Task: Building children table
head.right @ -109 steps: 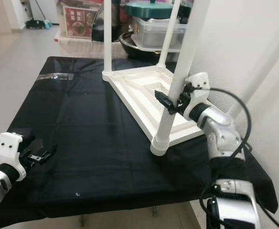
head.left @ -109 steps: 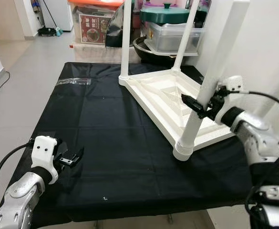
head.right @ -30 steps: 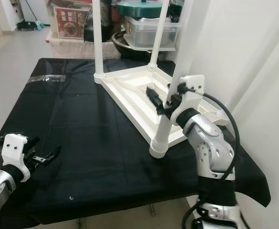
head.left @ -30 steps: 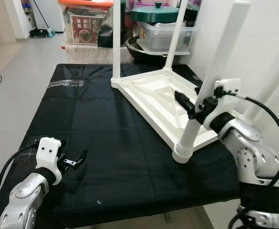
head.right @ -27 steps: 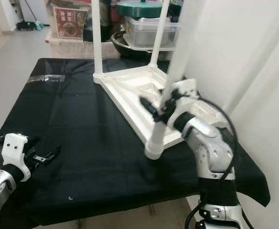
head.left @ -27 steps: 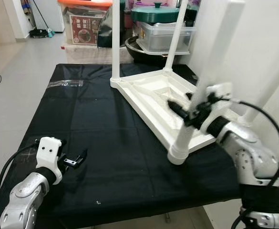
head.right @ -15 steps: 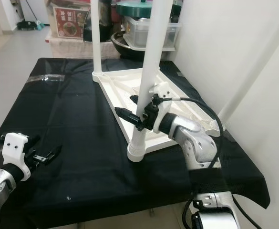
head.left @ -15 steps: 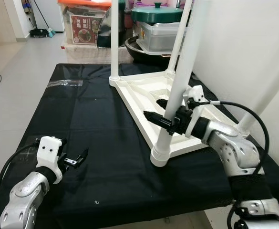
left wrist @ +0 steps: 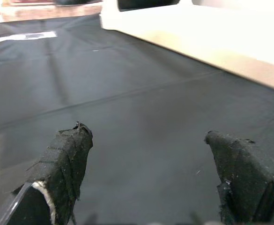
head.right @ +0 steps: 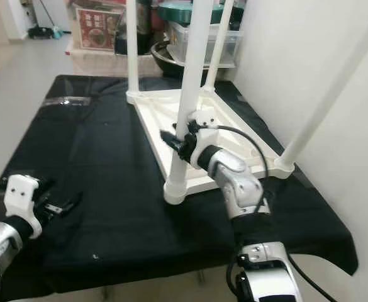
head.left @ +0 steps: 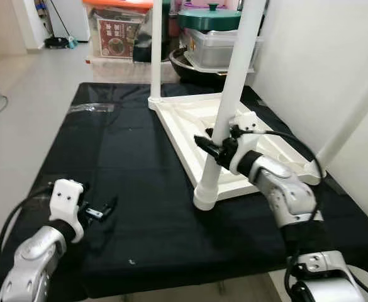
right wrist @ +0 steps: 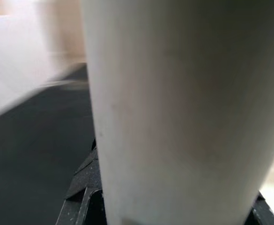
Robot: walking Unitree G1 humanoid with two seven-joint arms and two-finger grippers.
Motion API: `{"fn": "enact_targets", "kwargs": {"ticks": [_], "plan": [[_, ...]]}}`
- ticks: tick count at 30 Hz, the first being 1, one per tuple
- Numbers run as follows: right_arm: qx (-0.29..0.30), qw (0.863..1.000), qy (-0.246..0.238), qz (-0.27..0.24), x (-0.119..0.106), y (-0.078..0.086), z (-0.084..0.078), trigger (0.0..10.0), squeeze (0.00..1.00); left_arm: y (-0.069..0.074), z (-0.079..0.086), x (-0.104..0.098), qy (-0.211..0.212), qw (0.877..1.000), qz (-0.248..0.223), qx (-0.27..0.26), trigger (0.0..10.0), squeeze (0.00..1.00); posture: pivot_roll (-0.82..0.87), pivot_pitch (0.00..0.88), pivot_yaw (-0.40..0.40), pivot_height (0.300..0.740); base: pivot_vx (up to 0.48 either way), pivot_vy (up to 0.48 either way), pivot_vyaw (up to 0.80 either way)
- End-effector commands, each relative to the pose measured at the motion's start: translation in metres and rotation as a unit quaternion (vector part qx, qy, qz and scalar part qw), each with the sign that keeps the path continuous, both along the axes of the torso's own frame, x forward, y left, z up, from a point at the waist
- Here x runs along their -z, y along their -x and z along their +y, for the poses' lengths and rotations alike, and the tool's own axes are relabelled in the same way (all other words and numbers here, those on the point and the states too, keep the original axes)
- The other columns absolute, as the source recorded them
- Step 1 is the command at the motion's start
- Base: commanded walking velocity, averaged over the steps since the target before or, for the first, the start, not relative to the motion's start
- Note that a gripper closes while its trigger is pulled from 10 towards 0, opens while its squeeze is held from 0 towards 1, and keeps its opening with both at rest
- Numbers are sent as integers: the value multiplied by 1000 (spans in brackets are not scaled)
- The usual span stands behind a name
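Our right tool (head.left: 214,145) seems to pinch the white table leg (head.left: 224,119); our left tool (head.left: 100,210) hovers spread above the counter (head.left: 139,189).

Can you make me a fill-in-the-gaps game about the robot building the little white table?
1. The white table lies upside down on a ____ cloth.
2. The right gripper is shut on a table ____.
3. The left gripper has its fingers ____ above the cloth.
4. The pot lid behind the table is ____.

Missing words: black; leg; open; green
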State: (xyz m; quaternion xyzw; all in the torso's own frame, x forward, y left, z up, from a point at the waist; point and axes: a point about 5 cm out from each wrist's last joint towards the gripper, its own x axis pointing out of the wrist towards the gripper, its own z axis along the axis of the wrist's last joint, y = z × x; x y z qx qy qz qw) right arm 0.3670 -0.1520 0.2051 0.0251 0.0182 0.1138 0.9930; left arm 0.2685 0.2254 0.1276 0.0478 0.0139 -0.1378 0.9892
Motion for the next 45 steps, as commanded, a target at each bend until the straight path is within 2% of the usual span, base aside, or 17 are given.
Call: {"fn": "enact_targets", "kwargs": {"ticks": [1,3,5,10,11,16,17,20,21,25,28,34,39,40,43,44,45], "plan": [[127,989,16,78,30,6,-30,0,0,1,-2,1,-11,1000,2,6,10000,0,93,0,-112,740,0,0,0],[258,961,9,99,41,22,-40,0,0,0,-3,2,-10,1000,3,7,10000,0,85,0,-106,740,0,0,0],[298,950,3,95,44,35,-35,0,0,-1,-3,1,-10,1000,2,8,10000,0,85,0,-106,740,0,0,0],[283,955,-4,86,39,40,-6,0,0,-4,-5,0,-5,1000,0,7,10000,0,80,0,-93,740,0,0,0],[254,962,-5,99,40,38,7,10000,0,-4,-7,0,-3,1000,-1,8,10000,0,76,0,-88,740,0,0,0],[203,974,-22,103,40,35,24,10000,0,-5,-8,0,-1,1000,-2,8,10000,0,80,0,-93,740,0,0,0],[180,979,-41,85,34,32,25,10000,1000,-5,-6,-1,-2,1000,-2,7,10000,0,82,0,-97,740,0,0,0],[138,987,-54,60,23,28,22,10000,1000,-5,-4,-1,-3,1000,-2,6,10000,0,83,0,-101,740,0,0,0],[108,992,-65,33,10,25,15,10000,0,-4,-3,-1,-4,1000,-2,4,10000,0,80,0,-102,740,0,0,0],[-69,991,-99,-51,-30,26,2,10000,0,-4,-2,0,-5,1000,-2,2,10000,0,78,0,-102,740,0,0,0],[-138,983,-98,-70,-36,32,5,10000,0,-4,-3,0,-4,1000,-2,3,10000,0,78,0,-102,740,0,0,0],[-343,935,-55,-75,-30,53,50,10000,0,-6,-5,-2,-5,1000,-6,5,10000,0,107,0,-113,740,0,0,0],[-390,917,-36,-68,-18,53,70,9922,0,-4,-1,-4,-8,1000,-8,0,10000,0,125,0,-124,740,0,0,0],[-387,920,-20,-64,-13,48,72,2510,0,-3,0,-4,-9,1000,-8,-1,10000,0,133,0,-130,740,0,0,0],[-387,920,-20,-64,-13,48,72,2510,0,-3,0,-4,-9,1000,-8,-1,10000,0,133,0,-130,740,0,0,0],[-388,920,-9,-61,-11,44,72,0,0,-2,1,-4,-10,1000,-8,-3,10000,0,134,0,-132,740,0,0,0],[-388,920,-9,-61,-11,44,72,0,0,-2,1,-4,-10,1000,-8,-3,10000,0,134,0,-132,740,0,0,0]]}}
